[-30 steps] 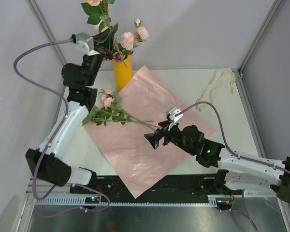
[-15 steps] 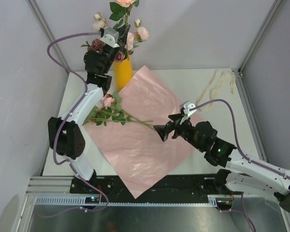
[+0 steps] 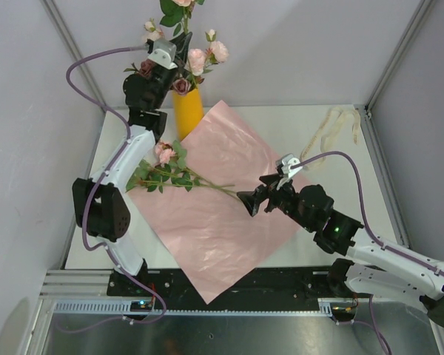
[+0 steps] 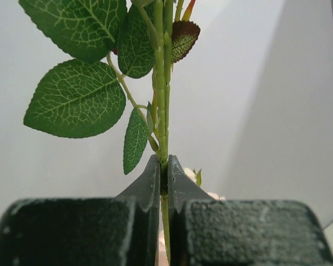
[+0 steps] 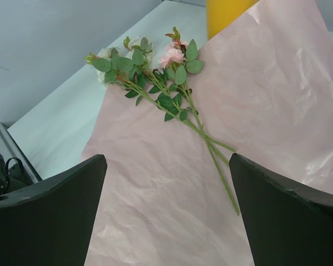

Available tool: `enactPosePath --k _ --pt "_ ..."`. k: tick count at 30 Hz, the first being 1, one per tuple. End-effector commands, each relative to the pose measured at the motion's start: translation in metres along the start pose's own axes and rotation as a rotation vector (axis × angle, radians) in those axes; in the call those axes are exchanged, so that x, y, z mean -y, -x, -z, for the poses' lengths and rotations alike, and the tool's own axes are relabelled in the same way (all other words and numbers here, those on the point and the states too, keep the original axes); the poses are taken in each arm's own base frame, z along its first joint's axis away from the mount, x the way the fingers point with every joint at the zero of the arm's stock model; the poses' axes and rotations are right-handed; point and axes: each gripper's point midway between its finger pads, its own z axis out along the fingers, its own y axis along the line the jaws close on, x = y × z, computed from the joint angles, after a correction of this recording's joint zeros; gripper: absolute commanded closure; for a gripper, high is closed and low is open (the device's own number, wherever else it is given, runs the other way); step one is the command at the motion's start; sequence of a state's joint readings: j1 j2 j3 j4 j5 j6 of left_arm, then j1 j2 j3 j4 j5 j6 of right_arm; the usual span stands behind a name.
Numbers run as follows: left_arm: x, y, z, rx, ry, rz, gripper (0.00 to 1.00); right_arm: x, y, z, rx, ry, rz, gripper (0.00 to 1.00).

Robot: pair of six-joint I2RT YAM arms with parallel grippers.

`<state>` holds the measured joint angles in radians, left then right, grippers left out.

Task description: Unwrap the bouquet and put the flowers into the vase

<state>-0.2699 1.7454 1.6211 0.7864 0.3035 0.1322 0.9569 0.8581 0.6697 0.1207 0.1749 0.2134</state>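
Left jaws clenched on one rose stem (image 4: pixel 165 100). The stem runs upright through the pinch, leaves above. From the top camera, that pinch sits high, right above the vase (image 3: pixel 187 112), which stands at the far corner of the pink paper (image 3: pixel 229 222) on the table (image 3: pixel 281 122). A few roses (image 3: pixel 207 53) stand in the vase. The jaws hide the held stem's lower end, so I cannot tell whether it has entered the mouth.

Right jaws released, spread wide, holding nothing, hovering over the paper. The loose flowers (image 5: pixel 161 94) lie flat on the paper. Their blossoms are toward the left arm (image 3: pixel 122 166), and the long axis runs down to cut ends pointing between the right jaws. The right arm (image 3: pixel 318 214) is nearer those ends.

Judgement: the held stem is already over the mouth and needs only a straight drop.
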Motion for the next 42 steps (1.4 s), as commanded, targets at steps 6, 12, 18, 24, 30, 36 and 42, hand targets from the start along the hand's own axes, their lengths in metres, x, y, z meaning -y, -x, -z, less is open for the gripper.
enactPosePath --k 6,12,18,24,30,36,42 --pt "-0.01 0.061 -0.004 0.103 0.01 -0.028 1.0 0.002 0.009 0.008 0.04 0.0 -0.016 0.01" --pt "-0.009 0.039 0.006 0.046 0.017 -0.007 1.0 0.003 0.009 0.011 0.048 -0.008 -0.019 0.01" --pt "0.001 -0.025 0.015 -0.066 0.012 0.05 0.98 0.003 0.011 0.013 0.056 -0.004 -0.022 0.01" --pt "0.002 -0.051 0.025 -0.114 0.038 0.099 0.7 0.004 0.014 0.019 0.064 -0.008 -0.025 0.01" --pt "-0.007 -0.048 0.045 -0.143 0.131 0.121 0.37 0.002 0.021 0.026 0.084 0.001 -0.054 0.01" --pt "0.0 -0.04 0.074 -0.173 0.15 0.142 0.21 -0.003 0.019 0.029 0.078 0.002 -0.066 0.01" --pt "0.01 -0.037 0.118 -0.217 0.201 0.253 0.11 -0.001 0.012 0.027 0.053 -0.013 -0.087 0.01"
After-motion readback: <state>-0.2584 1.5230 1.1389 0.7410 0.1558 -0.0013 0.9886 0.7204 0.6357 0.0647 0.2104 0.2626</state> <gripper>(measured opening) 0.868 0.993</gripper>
